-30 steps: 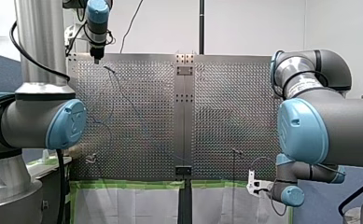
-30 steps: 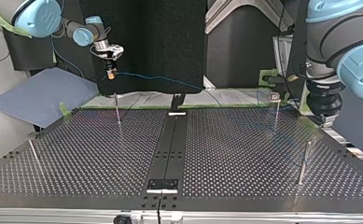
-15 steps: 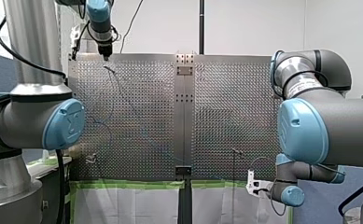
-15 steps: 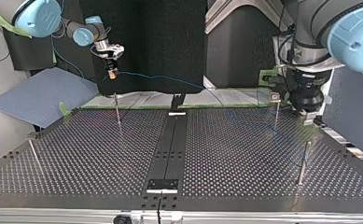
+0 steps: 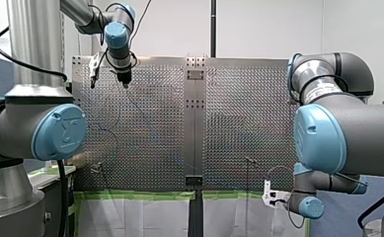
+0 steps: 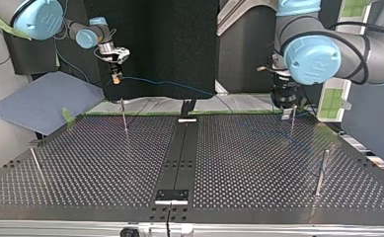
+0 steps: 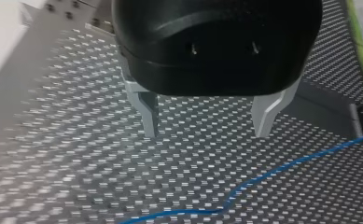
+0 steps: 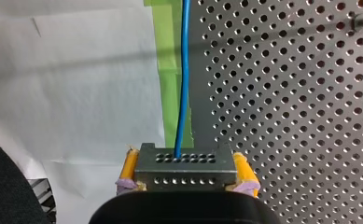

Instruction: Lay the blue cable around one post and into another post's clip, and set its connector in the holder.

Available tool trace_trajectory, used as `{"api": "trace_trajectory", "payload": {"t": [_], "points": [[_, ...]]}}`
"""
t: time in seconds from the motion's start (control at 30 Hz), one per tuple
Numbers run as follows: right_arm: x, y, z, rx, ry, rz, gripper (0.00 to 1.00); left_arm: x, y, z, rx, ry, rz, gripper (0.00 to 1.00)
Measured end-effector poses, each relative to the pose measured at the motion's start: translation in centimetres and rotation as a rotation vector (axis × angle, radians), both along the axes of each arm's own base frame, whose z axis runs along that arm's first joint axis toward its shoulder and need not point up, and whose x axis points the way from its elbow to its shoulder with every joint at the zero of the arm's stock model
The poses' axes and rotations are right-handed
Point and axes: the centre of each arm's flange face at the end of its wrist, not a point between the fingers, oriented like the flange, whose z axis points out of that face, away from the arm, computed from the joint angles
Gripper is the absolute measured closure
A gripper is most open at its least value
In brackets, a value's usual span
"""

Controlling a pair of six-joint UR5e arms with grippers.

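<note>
Nearer the centre strip (image 6: 179, 148) than a second ago, my left gripper (image 7: 206, 134) now hangs above the table (image 6: 81, 163) on its own side of that strip, having swung in from the table's rim. Its metal fingers (image 7: 149, 116) stand wide apart with nothing between them; the blue cable (image 7: 272, 172) lies on the table just ahead of them. My right gripper (image 8: 187, 172) has hardly shifted: it sits off the table on the strip's other side, out past the green tape (image 8: 167, 70) at the table's edge. Its yellow pads (image 8: 129, 165) are clamped on the grey connector (image 8: 184, 161), one on each side. From the connector the cable runs past the tape, crosses the end of the strip nearest the arms, and goes on over the table on the left gripper's side of the strip. How it sits at the posts (image 6: 322, 170) I cannot tell.
</note>
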Motion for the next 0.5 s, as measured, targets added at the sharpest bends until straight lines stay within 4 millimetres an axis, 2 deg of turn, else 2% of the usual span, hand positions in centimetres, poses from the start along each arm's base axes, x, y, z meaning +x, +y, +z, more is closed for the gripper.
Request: {"api": "trace_trajectory", "payload": {"t": [0.23,0.5], "points": [[0.2,-0.1,0.0,-0.019,0.003,-0.009,1.0,-0.2,-2.2,-5.0,0.031,0.057,-0.02,0.01],[0.5,0.0,-0.3,-0.028,0.0,-0.011,1.0,-1.2,-5.2,-10.4,-0.012,0.122,-0.106,0.01]]}}
